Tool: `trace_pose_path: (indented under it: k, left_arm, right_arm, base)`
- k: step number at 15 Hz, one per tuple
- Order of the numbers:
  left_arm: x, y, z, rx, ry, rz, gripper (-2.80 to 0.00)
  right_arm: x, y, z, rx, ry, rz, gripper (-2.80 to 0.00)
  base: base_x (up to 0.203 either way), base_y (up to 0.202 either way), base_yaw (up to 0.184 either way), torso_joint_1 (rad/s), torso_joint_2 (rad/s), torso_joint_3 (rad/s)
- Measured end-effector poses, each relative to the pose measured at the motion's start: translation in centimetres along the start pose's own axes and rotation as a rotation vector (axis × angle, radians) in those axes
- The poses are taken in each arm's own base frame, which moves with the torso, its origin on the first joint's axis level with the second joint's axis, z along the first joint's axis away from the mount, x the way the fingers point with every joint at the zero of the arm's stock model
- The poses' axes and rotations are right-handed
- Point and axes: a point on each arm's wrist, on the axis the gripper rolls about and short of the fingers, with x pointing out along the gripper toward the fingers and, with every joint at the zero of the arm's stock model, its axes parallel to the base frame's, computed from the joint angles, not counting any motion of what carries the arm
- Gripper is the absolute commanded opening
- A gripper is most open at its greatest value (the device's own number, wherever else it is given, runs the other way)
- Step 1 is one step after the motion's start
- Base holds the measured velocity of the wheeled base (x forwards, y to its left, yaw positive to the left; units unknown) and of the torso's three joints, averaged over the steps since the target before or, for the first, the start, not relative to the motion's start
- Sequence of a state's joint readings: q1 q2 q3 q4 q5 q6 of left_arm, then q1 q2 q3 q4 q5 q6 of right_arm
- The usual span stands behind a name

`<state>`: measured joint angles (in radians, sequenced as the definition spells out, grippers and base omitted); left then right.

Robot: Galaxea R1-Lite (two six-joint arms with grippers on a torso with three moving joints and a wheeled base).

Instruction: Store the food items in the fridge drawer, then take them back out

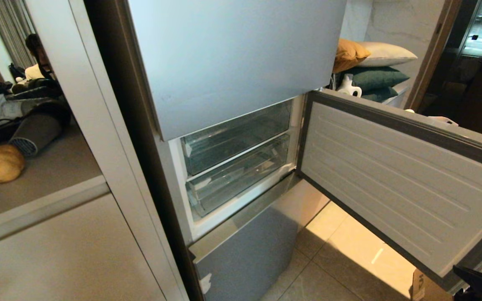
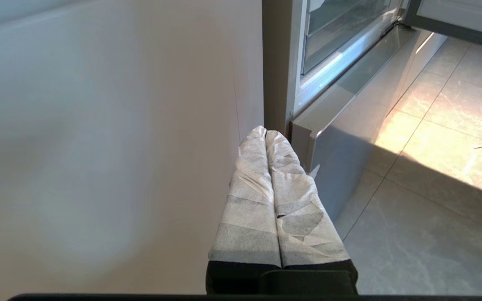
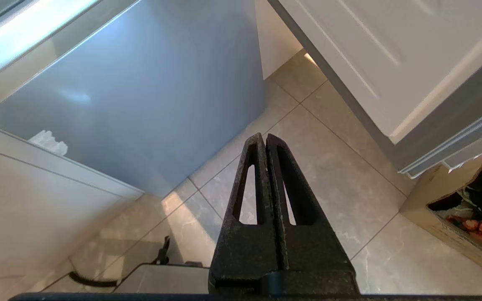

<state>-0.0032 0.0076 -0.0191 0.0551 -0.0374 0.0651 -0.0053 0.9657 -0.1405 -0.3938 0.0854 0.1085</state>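
Head view: the fridge's middle door (image 1: 396, 175) hangs swung wide to the right, baring two clear drawers stacked one above the other; the upper fridge drawer (image 1: 237, 136) and the lower one (image 1: 237, 177) are both pushed in, and through their glare neither seems to hold anything, though I cannot be sure. The upper door panel (image 1: 232, 54) and the bottom door panel (image 1: 245, 255) are closed. To the left, on a grey shelf (image 1: 57, 175) in the cabinet beside the fridge, the tan potato (image 1: 1, 163) lies just beside the nozzle of a grey hair dryer (image 1: 36, 131), with dark clutter behind; the green pepper does not show clearly there. Cushions (image 1: 375, 67) are piled behind the open door. Left wrist view: the left gripper (image 2: 265, 133), its fingers wrapped in white tape, is pressed together and empty, close to the cabinet's side wall (image 2: 98, 146) near the corner of the bottom door. Right wrist view: the right gripper (image 3: 265, 140) is likewise closed on nothing, pointing down over the tiled floor (image 3: 349, 200) between the bottom door and the open door's lower edge, with a cardboard box (image 3: 442, 209) nearby.
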Motion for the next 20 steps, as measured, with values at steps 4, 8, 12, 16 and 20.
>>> trace_pose_path:
  k: [4,8,12,16,20]
  left_arm:
    - [-0.1,0.1,0.0,-0.034,-0.005,0.034,-2.80]
    - [-0.1,0.1,0.0,-0.051,-0.006,0.039,-2.80]
    - [-0.1,0.1,0.0,-0.051,-0.006,0.039,-2.80]
    - [-0.1,0.1,0.0,-0.055,-0.006,0.039,-2.80]
    - [-0.1,0.1,0.0,-0.057,-0.007,0.039,-2.80]
  right_arm:
    - [-0.3,0.0,-0.5,0.000,-0.004,0.001,-2.80]
    - [-0.4,0.0,-0.6,-0.003,-0.003,0.003,-2.80]
    - [-0.4,0.0,-0.8,-0.001,0.002,0.003,-2.80]
    - [-0.4,-0.1,-1.1,0.000,0.012,0.002,-2.80]
    - [-0.5,-0.1,-1.5,0.002,0.021,0.001,-2.80]
  base:
    - [0.000,0.000,0.000,-0.138,0.33,0.196]
    - [0.000,0.000,0.000,-0.137,0.35,0.203]
    - [0.000,0.000,0.000,-0.153,0.41,0.247]
    - [0.000,0.000,0.000,-0.196,0.54,0.342]
    - [0.000,0.000,0.000,-0.174,0.54,0.355]
